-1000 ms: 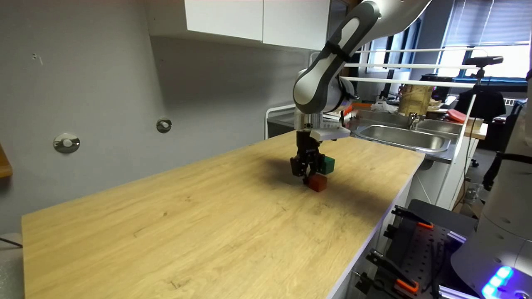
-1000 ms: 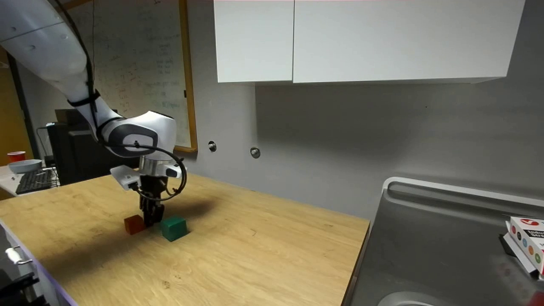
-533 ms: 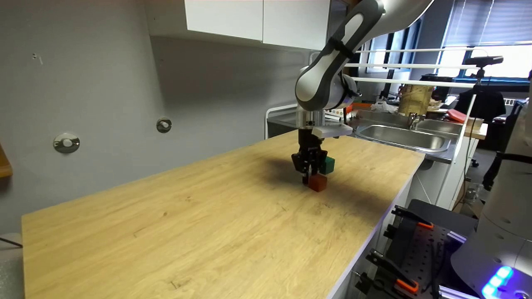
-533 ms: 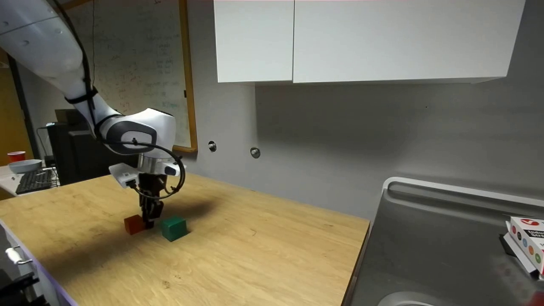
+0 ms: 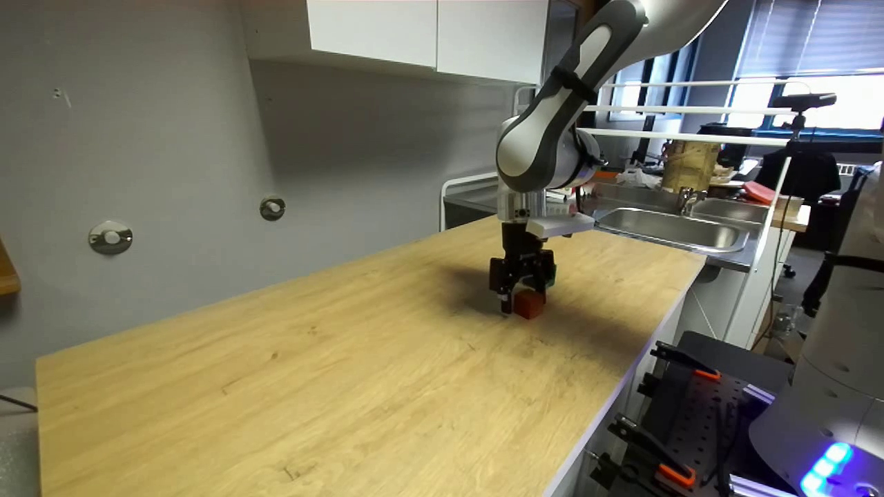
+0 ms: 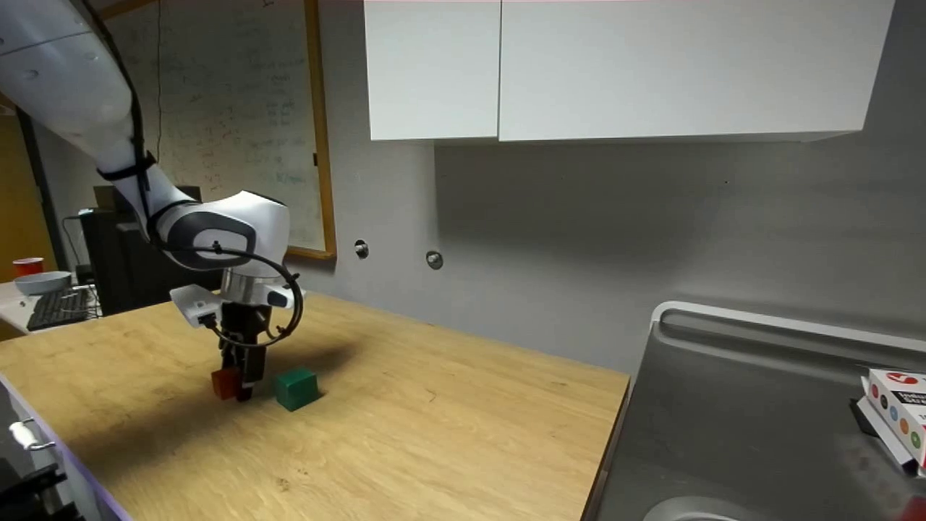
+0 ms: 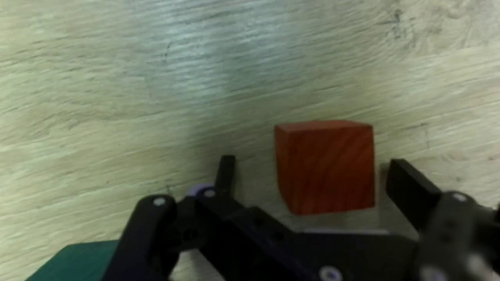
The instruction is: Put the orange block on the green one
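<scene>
Parted jaws flank the orange block point(image 7: 328, 169), the green one point(image 6: 296, 389) nearby

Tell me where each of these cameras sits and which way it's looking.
In an exterior view: raised, looking along the wooden worktop toward the sink; the arm, gripper and blue-lit base show.
In an exterior view: raised, looking across the worktop at the wall and white cabinets; arm and gripper show at picture left.
Wrist view: carried on the arm, looking down at the orange block and part of the green block; the open gripper shows.
Both exterior views share the worktop, arm, gripper and orange block.
</scene>
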Action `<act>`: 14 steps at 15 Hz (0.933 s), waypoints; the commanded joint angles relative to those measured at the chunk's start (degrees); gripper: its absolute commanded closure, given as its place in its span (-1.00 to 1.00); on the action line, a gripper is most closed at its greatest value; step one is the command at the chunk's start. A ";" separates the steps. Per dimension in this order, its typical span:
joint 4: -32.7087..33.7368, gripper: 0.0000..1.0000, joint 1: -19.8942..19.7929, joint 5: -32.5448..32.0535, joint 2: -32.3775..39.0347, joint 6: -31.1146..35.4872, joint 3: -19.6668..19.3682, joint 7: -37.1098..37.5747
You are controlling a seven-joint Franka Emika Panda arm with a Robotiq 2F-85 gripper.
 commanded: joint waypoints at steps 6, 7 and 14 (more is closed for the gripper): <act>-3.29 0.04 0.78 -3.39 -4.74 -0.92 -0.20 3.93; -3.37 0.21 0.81 -3.74 -5.09 -1.07 -0.19 4.24; -3.19 0.63 0.30 -7.96 -8.61 -2.32 -0.94 8.00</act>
